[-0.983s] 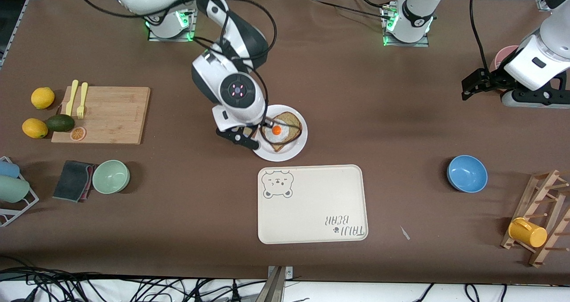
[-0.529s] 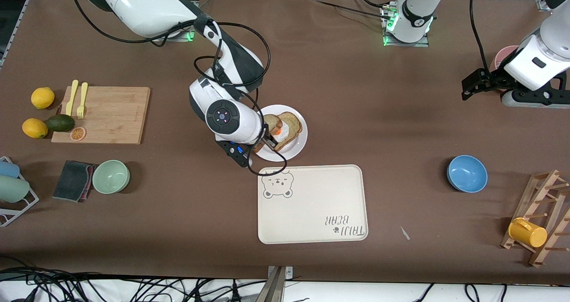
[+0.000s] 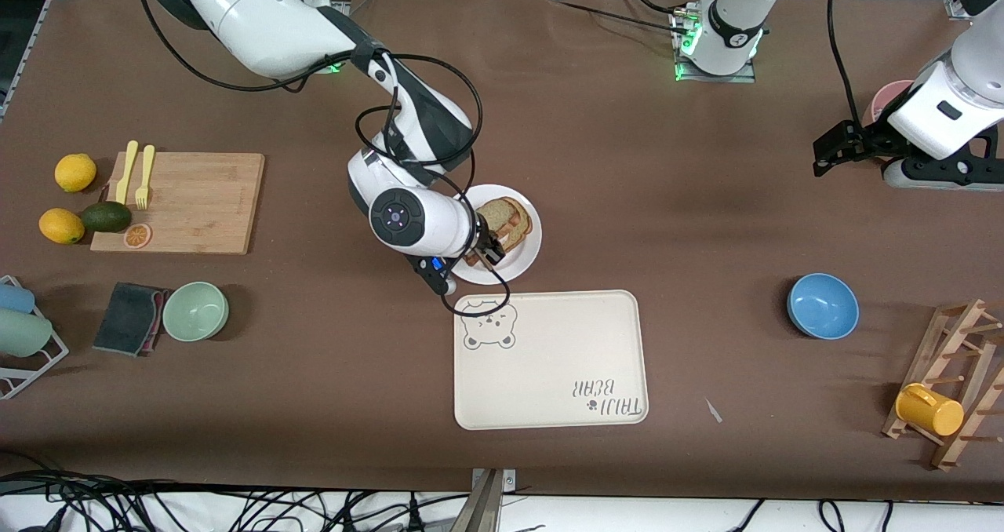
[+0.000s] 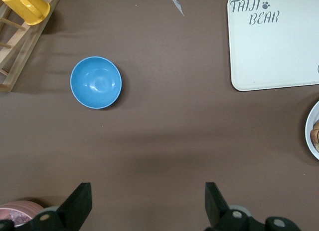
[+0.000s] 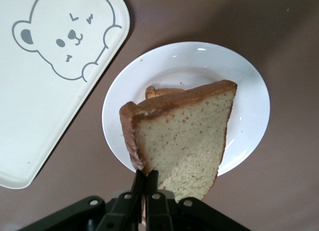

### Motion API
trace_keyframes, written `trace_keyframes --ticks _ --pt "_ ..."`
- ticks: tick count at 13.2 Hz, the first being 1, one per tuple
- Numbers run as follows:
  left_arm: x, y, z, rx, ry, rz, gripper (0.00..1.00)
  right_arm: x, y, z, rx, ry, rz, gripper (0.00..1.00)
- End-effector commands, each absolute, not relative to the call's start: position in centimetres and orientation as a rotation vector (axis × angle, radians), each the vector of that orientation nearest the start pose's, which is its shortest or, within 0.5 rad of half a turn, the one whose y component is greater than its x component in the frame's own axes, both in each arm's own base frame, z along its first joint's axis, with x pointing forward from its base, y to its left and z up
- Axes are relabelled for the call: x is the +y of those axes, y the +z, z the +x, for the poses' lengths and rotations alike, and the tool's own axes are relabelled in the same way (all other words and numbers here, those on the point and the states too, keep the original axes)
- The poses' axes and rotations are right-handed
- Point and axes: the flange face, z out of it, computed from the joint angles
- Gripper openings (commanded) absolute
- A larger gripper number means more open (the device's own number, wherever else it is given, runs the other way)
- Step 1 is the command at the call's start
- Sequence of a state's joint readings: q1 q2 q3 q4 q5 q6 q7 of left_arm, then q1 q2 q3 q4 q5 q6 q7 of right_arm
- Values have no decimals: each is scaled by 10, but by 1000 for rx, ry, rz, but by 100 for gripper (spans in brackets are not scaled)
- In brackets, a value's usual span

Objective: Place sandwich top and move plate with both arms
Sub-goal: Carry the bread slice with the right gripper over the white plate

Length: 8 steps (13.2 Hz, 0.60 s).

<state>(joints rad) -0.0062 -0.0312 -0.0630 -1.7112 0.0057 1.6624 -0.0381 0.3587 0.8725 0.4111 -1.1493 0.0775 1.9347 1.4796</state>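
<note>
sandwich top (image 5: 182, 136): light-brown, darker crust, now tilted over the egg slice, egg covered since a second ago | plate (image 5: 249, 86): white, unmoved, beside bear tray (image 3: 549, 359) | right gripper (image 5: 144, 183): clamped on slice's edge | left gripper (image 4: 147, 203): waiting, fingers spread, empty, over bare table

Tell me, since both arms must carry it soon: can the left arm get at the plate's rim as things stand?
Probably yes. The left gripper hangs open over the table's left-arm end, and bare table lies between it and the plate. The right gripper, shut on the sandwich top, works from the plate's other edge.
</note>
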Motion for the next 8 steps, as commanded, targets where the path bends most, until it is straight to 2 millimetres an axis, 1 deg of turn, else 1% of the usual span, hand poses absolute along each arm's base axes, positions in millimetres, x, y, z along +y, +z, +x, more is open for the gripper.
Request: trace_keyframes --ticks 1,4,6,8 --pt "-38 588 549 48 38 -3157 100 466 290 597 1267 588 -2678 0" --pt "-38 588 549 48 38 -3157 100 465 289 597 1264 593 -2686 0" --pt "-39 588 549 51 38 -3157 100 474 280 589 1231 601 -2714 0" --pt "-38 588 549 48 38 -3157 100 477 275 586 1217 578 -2741 0"
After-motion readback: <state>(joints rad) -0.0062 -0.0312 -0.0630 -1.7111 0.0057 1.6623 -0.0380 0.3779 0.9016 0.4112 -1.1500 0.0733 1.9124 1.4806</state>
